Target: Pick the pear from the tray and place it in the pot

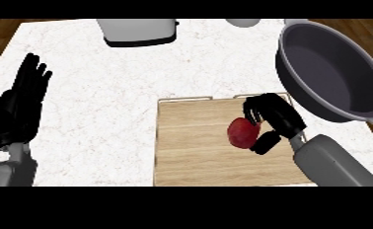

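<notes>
taking the wooden tray (189, 144) as the landmark and reading from the left: well to its left, over the white counter (109, 85), the left hand (22, 104) rests with its fingers straight and up, holding nothing. above the tray's left corner, near the counter's far edge, stands a grey toaster (138, 31). on the tray's right part sits the red pear (243, 132), and the right hand (275, 119) is against the pear's right side, fingers curled over its top and thumb low beside it, so the hand looks closed round the fruit. the step in hand seems to be the grasp, the pear apparently not yet lifted. just off the tray's right edge lies the dark pot (328, 70), so the next move calls for a lift and a short carry rightward over its rim
</notes>
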### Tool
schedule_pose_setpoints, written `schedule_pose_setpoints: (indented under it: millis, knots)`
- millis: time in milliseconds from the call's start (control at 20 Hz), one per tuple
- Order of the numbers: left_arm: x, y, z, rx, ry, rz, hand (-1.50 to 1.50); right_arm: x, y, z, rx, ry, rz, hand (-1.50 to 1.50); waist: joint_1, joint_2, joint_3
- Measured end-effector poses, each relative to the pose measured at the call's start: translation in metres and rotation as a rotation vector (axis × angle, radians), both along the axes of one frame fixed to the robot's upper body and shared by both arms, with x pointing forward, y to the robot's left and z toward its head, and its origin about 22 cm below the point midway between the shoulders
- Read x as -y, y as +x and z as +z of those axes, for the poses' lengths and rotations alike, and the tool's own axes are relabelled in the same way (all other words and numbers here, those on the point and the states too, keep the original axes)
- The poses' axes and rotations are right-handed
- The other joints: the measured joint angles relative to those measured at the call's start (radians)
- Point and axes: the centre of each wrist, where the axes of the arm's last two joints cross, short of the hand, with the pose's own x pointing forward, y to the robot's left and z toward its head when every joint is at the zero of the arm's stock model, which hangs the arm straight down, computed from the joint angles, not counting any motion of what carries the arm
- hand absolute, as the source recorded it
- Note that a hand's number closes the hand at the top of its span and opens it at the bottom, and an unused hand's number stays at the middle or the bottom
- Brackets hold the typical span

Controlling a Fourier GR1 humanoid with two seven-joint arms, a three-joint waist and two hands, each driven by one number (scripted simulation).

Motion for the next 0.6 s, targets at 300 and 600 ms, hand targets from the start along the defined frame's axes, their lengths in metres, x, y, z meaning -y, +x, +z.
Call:
schedule_pose_setpoints:
  millis: [300,600]
  knots:
    - [-0.003,-0.003,0.003,0.003,-0.002,0.004,0.0,0.007,-0.019,0.05,0.235,0.155,-0.247,1.5,-0.004,0.008,0.006]
    - [0.008,-0.002,0.001,0.018,-0.003,-0.03,0.0,0.032,-0.054,0.108,0.384,0.222,-0.452,1.5,0.031,0.025,0.008]
